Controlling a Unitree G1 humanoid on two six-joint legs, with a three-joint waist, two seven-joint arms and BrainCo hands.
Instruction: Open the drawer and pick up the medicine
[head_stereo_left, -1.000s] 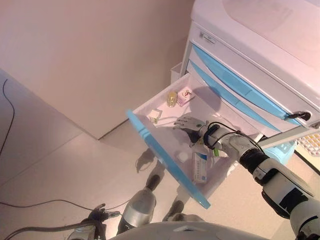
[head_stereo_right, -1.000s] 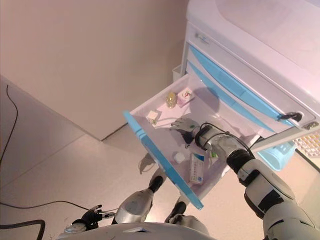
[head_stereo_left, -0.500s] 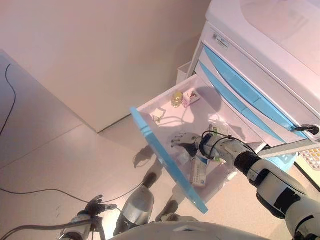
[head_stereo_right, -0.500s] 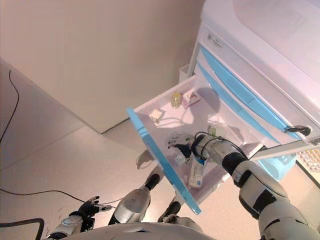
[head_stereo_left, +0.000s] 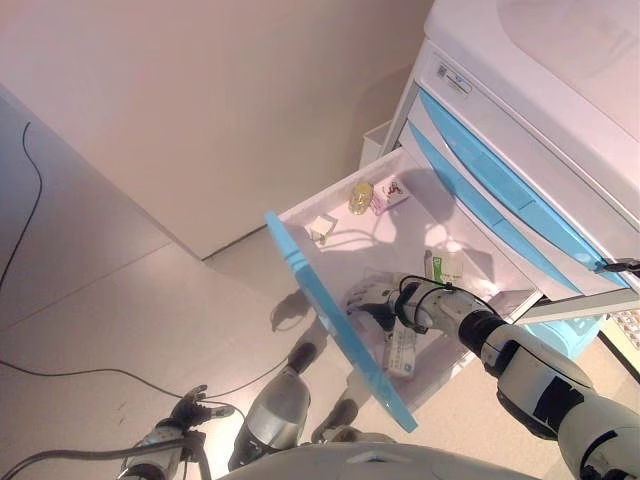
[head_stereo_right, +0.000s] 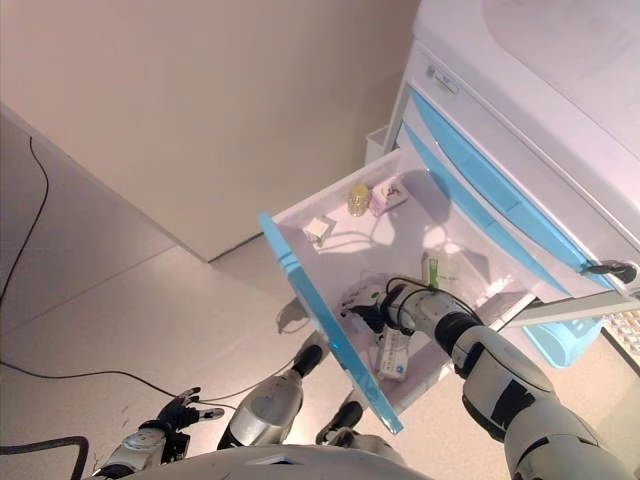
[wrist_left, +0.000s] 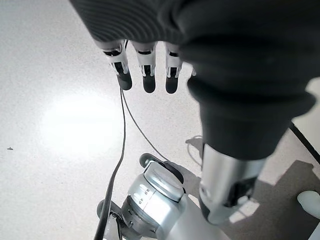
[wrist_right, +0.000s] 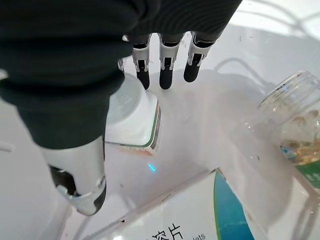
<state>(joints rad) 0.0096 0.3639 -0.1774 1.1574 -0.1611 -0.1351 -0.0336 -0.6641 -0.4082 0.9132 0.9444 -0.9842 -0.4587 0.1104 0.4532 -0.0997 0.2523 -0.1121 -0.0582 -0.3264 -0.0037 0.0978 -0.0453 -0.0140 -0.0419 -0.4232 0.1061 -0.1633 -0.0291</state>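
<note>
Fingers of the right hand hang straight and apart over a small white bottle in the open drawer, possibly not touching, so closing crookedly could shove the medicine away.

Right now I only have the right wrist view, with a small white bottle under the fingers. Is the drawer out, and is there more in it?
Observer: The drawer is pulled well out; the right hand is inside, close to its blue front.
Operator: Anything nearer the cabinet?
Observer: A small yellow bottle stands beside a pink box at that end.
Operator: And the left hand?
Observer: The left hand hangs open, low over the floor, away from the drawer.
</note>
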